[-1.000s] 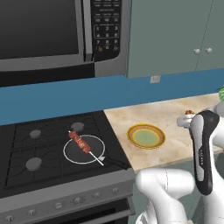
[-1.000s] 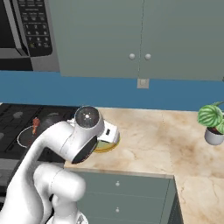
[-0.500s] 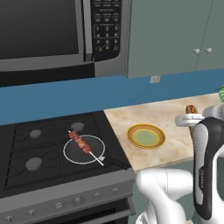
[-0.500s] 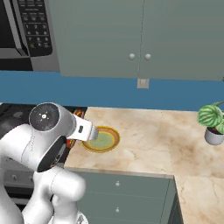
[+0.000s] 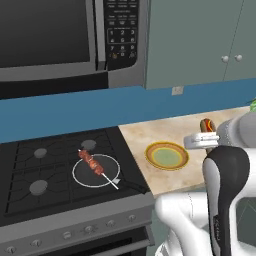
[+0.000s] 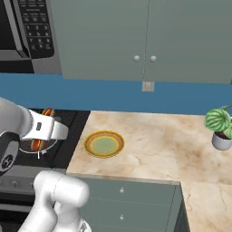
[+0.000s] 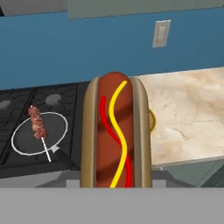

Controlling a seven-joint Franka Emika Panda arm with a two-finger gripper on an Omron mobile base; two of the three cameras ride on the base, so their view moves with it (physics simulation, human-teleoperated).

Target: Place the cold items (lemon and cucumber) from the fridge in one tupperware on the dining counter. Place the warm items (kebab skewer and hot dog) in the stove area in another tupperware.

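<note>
1. Gripper (image 5: pixel 210 136) clamped on hot dog (image 7: pixel 116 135); carried in air above counter's (image 6: pixel 149 145) left edge.
2. Long axis running upright across the fingers.
3. Kebab skewer (image 5: pixel 94 165) lying in pan (image 5: pixel 97 171) on stove (image 5: pixel 60 170), left of gripper; no tupperware visible.

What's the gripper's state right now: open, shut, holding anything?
Gripper: shut on the hot dog, carried in the air; the kebab skewer lies in the pan on the stove.
</note>
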